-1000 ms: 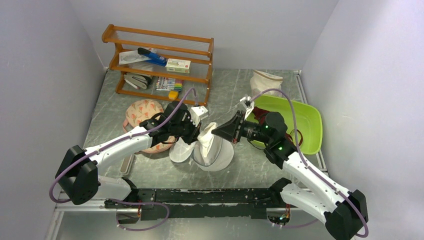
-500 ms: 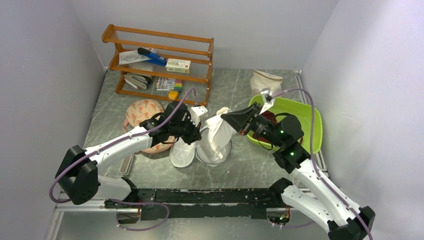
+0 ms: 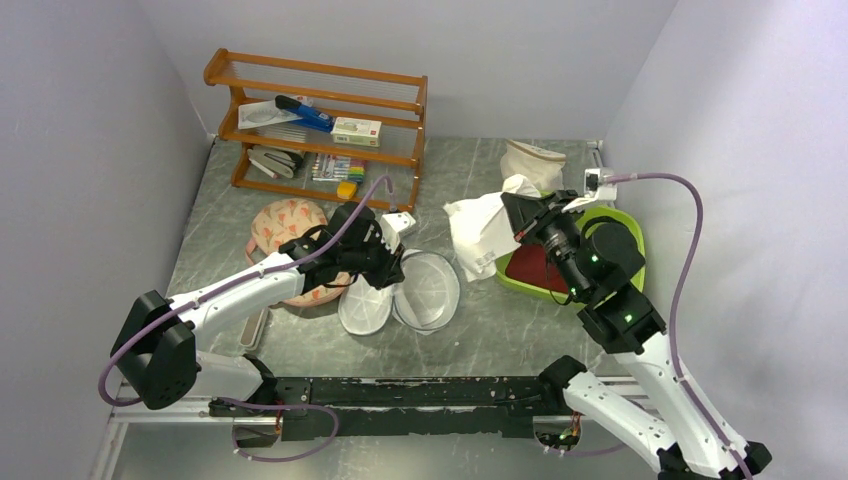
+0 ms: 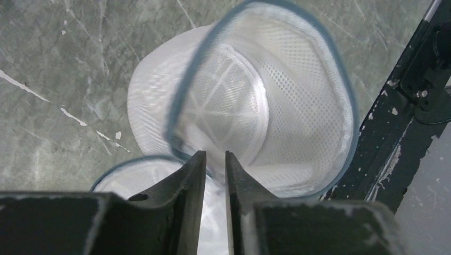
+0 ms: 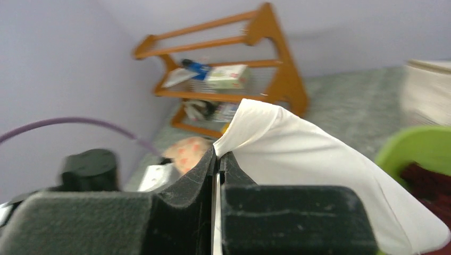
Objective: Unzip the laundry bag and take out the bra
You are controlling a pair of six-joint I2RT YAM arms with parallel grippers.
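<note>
Left gripper (image 4: 211, 159) is opening at the open bag's (image 3: 427, 292) rim; right gripper (image 5: 217, 155) clamps a white cloth (image 3: 480, 232), lifted off the worktop (image 3: 500, 330).

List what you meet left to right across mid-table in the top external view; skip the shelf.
Left to right: peach floral padded item → round white mesh laundry bag, lying open → white cloth in the right gripper → dark red bra inside the lime green plastic tub.
</note>
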